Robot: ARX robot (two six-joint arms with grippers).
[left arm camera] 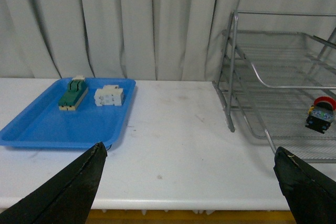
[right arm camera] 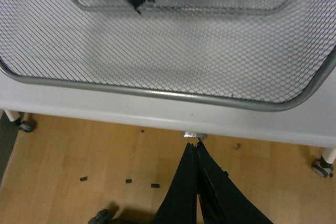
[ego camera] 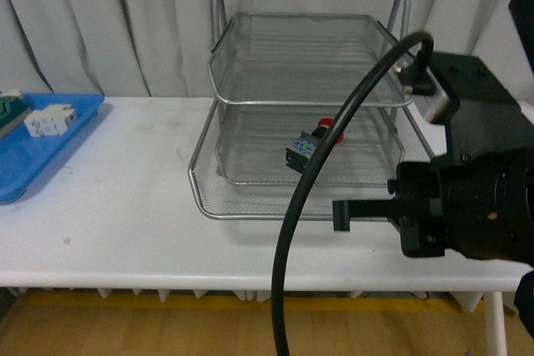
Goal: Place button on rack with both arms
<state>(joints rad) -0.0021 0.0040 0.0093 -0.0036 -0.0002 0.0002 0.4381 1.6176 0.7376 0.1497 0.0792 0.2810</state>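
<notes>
Closest is the right arm with its cable. The right pincer is pressed together and empty, over the table edge, just before the front rim of the rack. From it the button lies ahead and a little left, in a lower tier, its long axis tilted and the red cap at the far end. The left pincer is spread wide and well apart, with the rack's side posts between. I judge the placing done; behind the right pincer there is open room.
</notes>
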